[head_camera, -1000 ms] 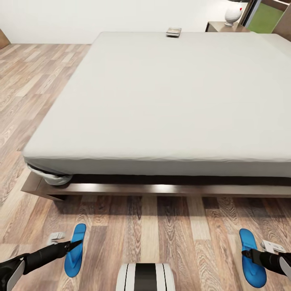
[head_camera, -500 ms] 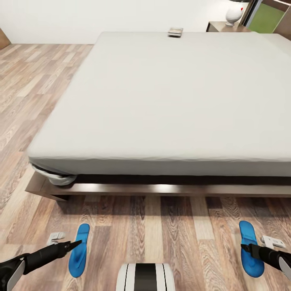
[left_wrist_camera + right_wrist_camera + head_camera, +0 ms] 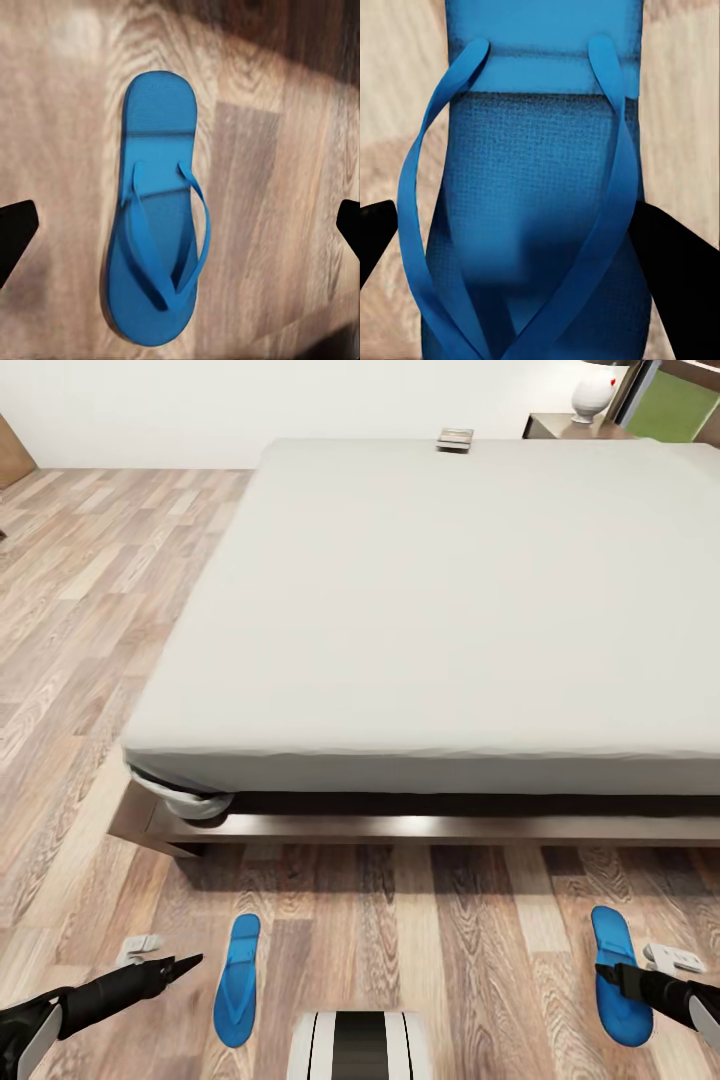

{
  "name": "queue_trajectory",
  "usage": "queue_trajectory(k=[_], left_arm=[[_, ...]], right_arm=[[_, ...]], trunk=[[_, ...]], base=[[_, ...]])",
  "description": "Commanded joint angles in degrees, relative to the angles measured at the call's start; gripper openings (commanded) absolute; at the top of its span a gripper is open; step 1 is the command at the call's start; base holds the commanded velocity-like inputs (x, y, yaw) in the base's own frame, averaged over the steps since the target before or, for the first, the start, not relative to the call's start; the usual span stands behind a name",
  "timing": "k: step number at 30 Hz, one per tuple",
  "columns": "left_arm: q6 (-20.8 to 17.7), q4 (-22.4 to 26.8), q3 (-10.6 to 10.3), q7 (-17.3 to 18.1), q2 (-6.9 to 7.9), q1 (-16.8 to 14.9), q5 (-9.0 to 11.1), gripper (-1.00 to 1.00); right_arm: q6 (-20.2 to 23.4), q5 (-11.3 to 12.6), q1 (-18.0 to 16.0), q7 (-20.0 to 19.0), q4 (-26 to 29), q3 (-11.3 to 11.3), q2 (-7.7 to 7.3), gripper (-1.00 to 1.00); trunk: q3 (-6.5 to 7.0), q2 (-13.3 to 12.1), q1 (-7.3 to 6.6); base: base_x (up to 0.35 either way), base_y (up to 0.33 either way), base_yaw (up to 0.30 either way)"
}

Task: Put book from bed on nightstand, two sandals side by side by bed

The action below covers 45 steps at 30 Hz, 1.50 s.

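The large low bed [image 3: 440, 610] with its plain pale grey-white mattress and dark brown wooden platform frame takes up the middle and right of the head view, standing on the light brown wood-plank floor [image 3: 90, 610]. At the far edge of the mattress lies the small thin dark-covered book [image 3: 455, 440]. Just beyond the far right corner of the bed stands a low dark brown wooden nightstand [image 3: 560, 426], with a white rounded vase-like object [image 3: 592, 393] on its top.

On the floor near the bed's near side lies one flat bright blue flip-flop sandal; a second, well apart from it, is held by the right gripper. The left sandal [image 3: 238, 978] lies flat on the planks, long axis pointing toward the bed, just right of the left gripper [image 3: 185, 963], whose black tip hangs beside it without touching. In the left wrist view this sandal [image 3: 156, 210] lies straps up between the two dark fingertips, which stand wide apart and clear of it.

The right sandal [image 3: 618, 987] is near the right edge, held by the right gripper [image 3: 606, 975]. In the right wrist view the sandal [image 3: 544, 187] sits between the black fingers [image 3: 671, 244], which hold it at its sides.

A small white tag-like piece [image 3: 140, 944] lies left of the left gripper, and another [image 3: 675, 958] lies right of the right sandal.
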State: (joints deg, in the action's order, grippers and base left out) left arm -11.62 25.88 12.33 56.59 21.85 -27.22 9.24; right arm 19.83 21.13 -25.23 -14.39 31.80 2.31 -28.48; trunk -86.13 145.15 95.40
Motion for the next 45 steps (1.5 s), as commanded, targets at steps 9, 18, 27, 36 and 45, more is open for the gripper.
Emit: queue_trajectory(k=[9, 18, 27, 36, 45], left_arm=[[-0.60, -0.04, 0.07, 0.27, -0.04, -0.03, 0.34, 1.00], [-0.61, -0.04, 0.07, 0.27, -0.06, -0.03, 0.34, 1.00], [-0.61, -0.04, -0.01, 0.27, -0.06, -0.03, 0.34, 1.00], [-0.64, -0.04, -0.02, 0.27, -0.06, -0.03, 0.33, 1.00], [-0.69, -0.04, -0.02, 0.27, -0.06, -0.03, 0.34, 1.00]], right_arm=[[-0.14, 0.31, 0.01, -0.07, 0.01, 0.19, 0.04, -1.00], [-9.36, -6.55, 0.01, 0.02, -0.89, 0.24, 1.57, -1.00], [-9.80, -9.06, 0.01, 0.23, -1.01, 0.32, 3.41, -1.00], [-9.81, -9.90, 0.01, 10.28, -1.03, 0.28, 3.68, -1.00], [-9.77, -9.96, 0.01, 10.95, -0.98, 0.25, 3.69, -1.00]], trunk=[[-0.03, 0.01, -0.01], [-0.03, 0.01, -0.01], [-0.03, 0.01, -0.01], [-0.03, 0.01, -0.01], [-0.03, 0.01, -0.01]], base=[[0.000, 0.283, 0.000], [0.000, 0.283, 0.000], [0.000, 0.283, 0.000], [0.000, 0.283, 0.000], [0.000, 0.185, 0.000]])
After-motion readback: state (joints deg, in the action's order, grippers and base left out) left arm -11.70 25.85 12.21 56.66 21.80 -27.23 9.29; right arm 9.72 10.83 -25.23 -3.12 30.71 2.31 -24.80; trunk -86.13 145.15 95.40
